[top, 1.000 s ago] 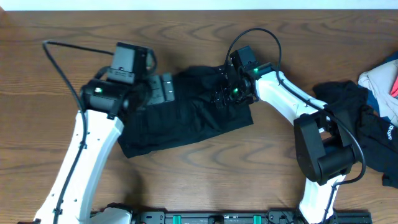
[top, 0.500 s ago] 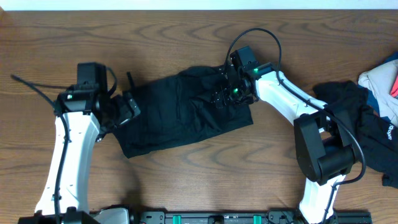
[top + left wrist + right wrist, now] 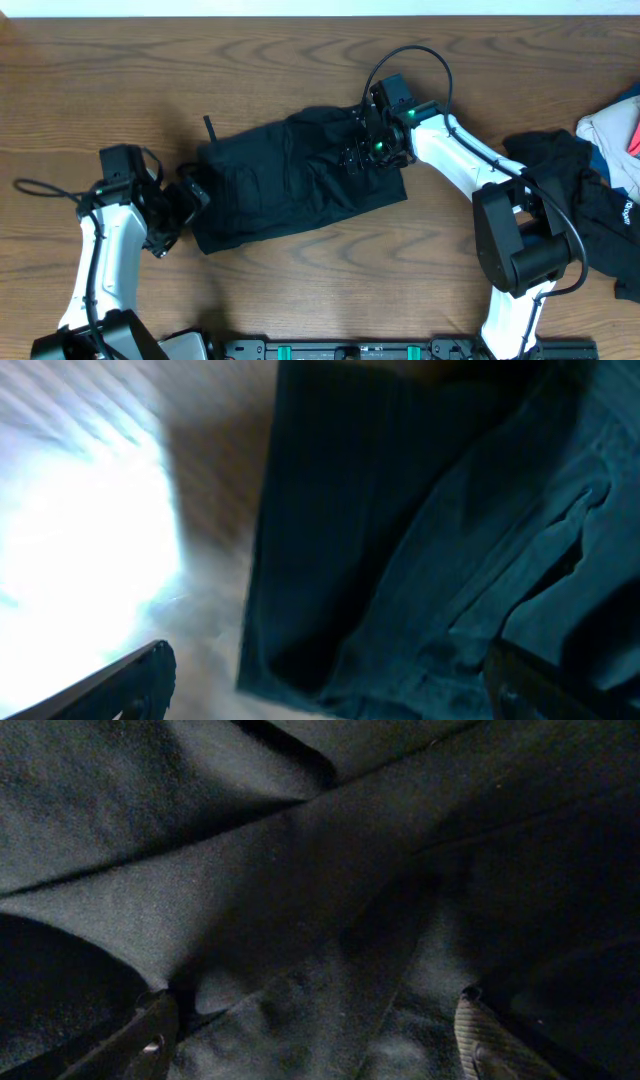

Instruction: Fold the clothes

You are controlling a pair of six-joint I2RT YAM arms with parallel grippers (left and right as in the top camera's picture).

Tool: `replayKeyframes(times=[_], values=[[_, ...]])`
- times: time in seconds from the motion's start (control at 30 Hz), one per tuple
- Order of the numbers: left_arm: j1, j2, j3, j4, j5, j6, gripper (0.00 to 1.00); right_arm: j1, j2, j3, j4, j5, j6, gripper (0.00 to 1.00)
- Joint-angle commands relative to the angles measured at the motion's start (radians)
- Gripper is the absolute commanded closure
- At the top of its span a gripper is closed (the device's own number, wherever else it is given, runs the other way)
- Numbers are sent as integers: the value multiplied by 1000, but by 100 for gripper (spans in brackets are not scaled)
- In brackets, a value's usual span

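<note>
Overhead: black garment (image 3: 290, 185) mid-frame, bare table (image 3: 300, 290) below; left gripper (image 3: 188, 197) wide open off its left edge; right gripper (image 3: 368, 150) spread on its upper right; clothes pile (image 3: 590, 190) far right. Left wrist: garment's edge right, wood left. Right wrist: black fabric between wide-set fingers (image 3: 480, 1040).

Folded, wrinkled black garment (image 3: 290, 190) lies flat under the right gripper (image 3: 365, 152), its left edge beside the left gripper (image 3: 195, 192); crumpled black-and-whitish pile (image 3: 585, 195) well right of both

We see a desk (image 3: 330, 290) of grained wood with a light sheen, and a black garment (image 3: 280, 190) of matt, wrinkled cloth; the left arm (image 3: 105, 262) and right arm (image 3: 450, 148) wear smooth white plastic shells.
</note>
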Motion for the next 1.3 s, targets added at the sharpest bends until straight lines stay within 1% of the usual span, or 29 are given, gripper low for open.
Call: replayKeyframes(times=[0.0, 0.27, 0.5, 0.77, 1.0, 1.13, 1.27], values=[[27, -2, -43, 29, 100, -2, 2, 15, 24, -4, -8, -18, 12, 14], [34, 26, -87, 52, 112, 6, 2, 15, 24, -4, -7, -20, 12, 14], [34, 148, -87, 122, 214, 14, 2, 15, 24, -4, -8, -23, 12, 14], [34, 248, -87, 167, 235, 34, 2, 14, 24, -4, -15, -23, 12, 14], [33, 272, -87, 254, 269, 47, 2, 14, 24, -4, -14, -23, 12, 14], [31, 287, -87, 313, 314, 48, 2, 14, 24, -4, -14, -25, 13, 14], [20, 333, -87, 381, 389, 51, 2, 17, 24, -4, -6, -76, 12, 14]])
